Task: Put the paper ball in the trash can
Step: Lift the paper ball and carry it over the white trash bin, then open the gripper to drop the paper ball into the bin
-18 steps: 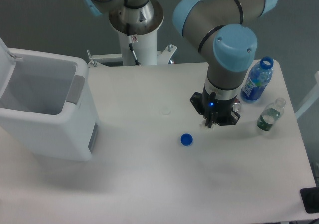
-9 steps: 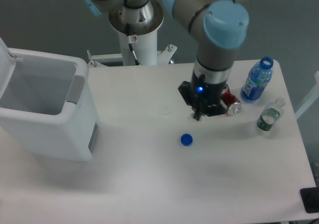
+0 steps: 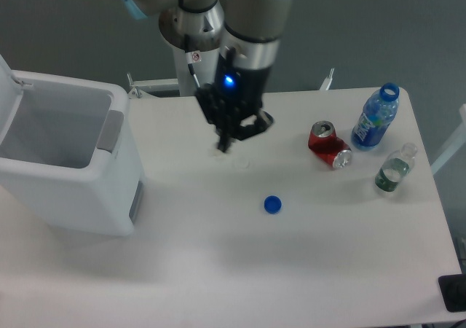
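Since only the fixed camera shows this moment, we read everything from it: the trash can stands at the left end of the tabletop with its lid swung up and its mouth open toward us, and the gripper hangs to the right of it, well apart from its near wall, above the tabletop. Its fingers point down and read as one narrow dark tip; we cannot tell whether a gap remains between them or whether anything sits in it. We cannot make out the paper ball anywhere to the right of the trash can, neither lying on the tabletop nor plainly at the fingers, so we judge it may be pinched there and hidden. If so, the move ahead turns on one relation: the open mouth lies to the left of the fingers in the picture, and its rim would have to be cleared before letting go.
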Controlling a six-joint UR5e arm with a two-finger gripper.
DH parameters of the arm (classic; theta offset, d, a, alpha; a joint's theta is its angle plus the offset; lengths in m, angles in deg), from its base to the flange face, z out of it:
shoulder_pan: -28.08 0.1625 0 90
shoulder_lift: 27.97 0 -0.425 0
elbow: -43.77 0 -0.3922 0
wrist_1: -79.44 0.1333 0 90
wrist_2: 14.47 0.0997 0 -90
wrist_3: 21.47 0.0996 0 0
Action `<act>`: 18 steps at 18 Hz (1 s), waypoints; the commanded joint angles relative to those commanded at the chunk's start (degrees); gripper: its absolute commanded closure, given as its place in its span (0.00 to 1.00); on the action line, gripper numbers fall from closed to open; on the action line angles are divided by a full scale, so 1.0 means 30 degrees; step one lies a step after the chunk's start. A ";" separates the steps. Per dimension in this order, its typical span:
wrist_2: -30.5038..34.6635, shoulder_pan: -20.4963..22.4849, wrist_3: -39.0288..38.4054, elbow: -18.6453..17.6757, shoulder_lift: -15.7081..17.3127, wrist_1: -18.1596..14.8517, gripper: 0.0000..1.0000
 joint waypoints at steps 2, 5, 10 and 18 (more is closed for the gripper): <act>-0.0381 -0.0846 -0.0583 -0.0001 0.0236 0.0001 1.00; -0.0470 -0.2078 -0.1405 -0.0001 0.0442 0.0030 1.00; -0.0587 -0.3895 -0.2110 -0.0030 0.0413 0.0030 1.00; -0.1349 -0.4776 -0.2051 -0.0176 0.0297 0.0467 0.77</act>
